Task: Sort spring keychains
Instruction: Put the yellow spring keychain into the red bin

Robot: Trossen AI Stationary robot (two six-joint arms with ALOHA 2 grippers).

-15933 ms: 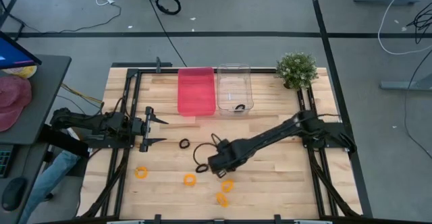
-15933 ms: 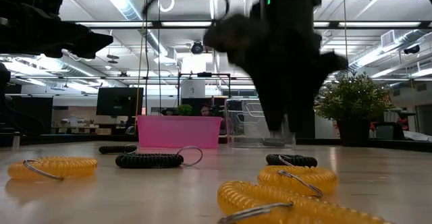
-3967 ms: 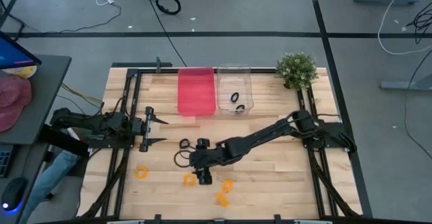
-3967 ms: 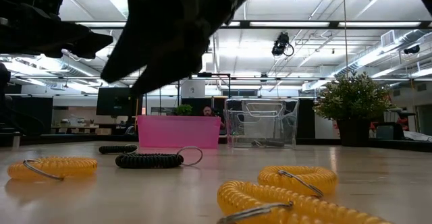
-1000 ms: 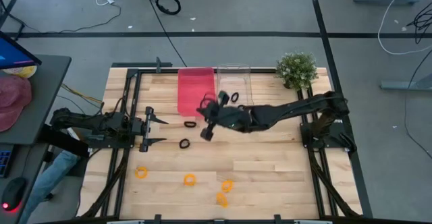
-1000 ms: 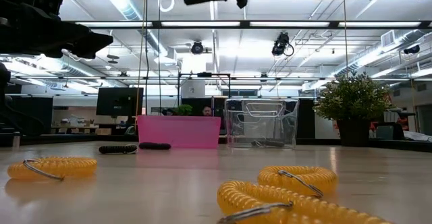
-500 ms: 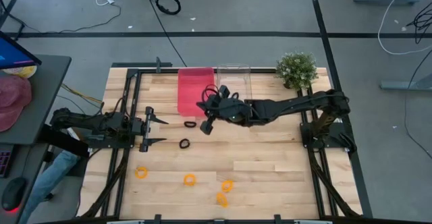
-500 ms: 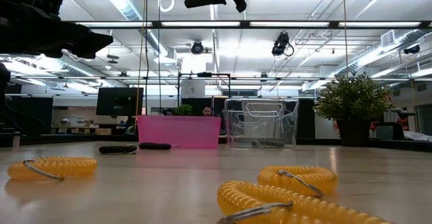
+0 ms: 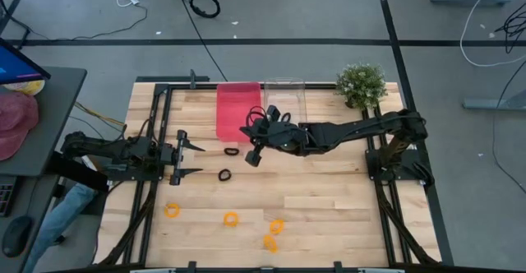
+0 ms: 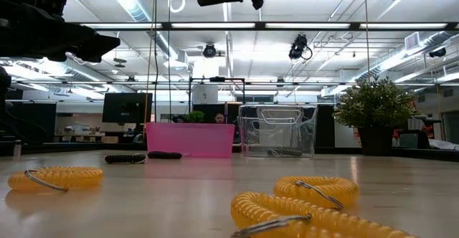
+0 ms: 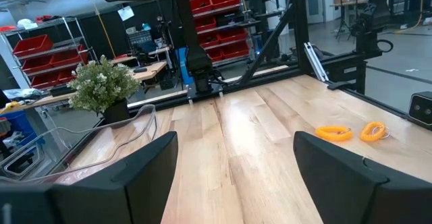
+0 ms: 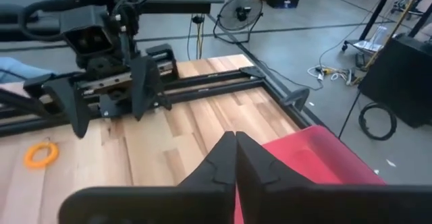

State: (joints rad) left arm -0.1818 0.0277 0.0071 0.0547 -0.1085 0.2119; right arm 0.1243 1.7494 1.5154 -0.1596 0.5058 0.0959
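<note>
Right gripper (image 9: 251,159) is no longer working low over the middle of the counter (image 9: 329,207) as it was four seconds back; it is now hanging high by the near corner of the pink bin (image 9: 238,108), and it is barely drifting compared with half a second ago. One black keychain (image 9: 233,150) that was lying mid-counter is now sitting just in front of the pink bin.

Gripper state: right wrist view is showing the two fingers pressed tip to tip, with nothing visible between them. Left gripper (image 9: 182,152) is waiting at the left side of the counter, fingers spread wide, empty.

Progress, as I am judging it:
- Clear bin (image 9: 285,88): the arm is covering most of it from above; low view is showing something dark on its floor, likely black rings already sorted, count unclear.
- Pink bin: looking bare where visible.
- A second black keychain (image 9: 223,174) is lying loose, near the first.
- Four orange keychains (image 9: 231,219) are sitting untouched along the near side of the counter, well apart from both bins.

Reading: sorting is running under halfway. Black ones are partly done; orange ones are not yet begun.
</note>
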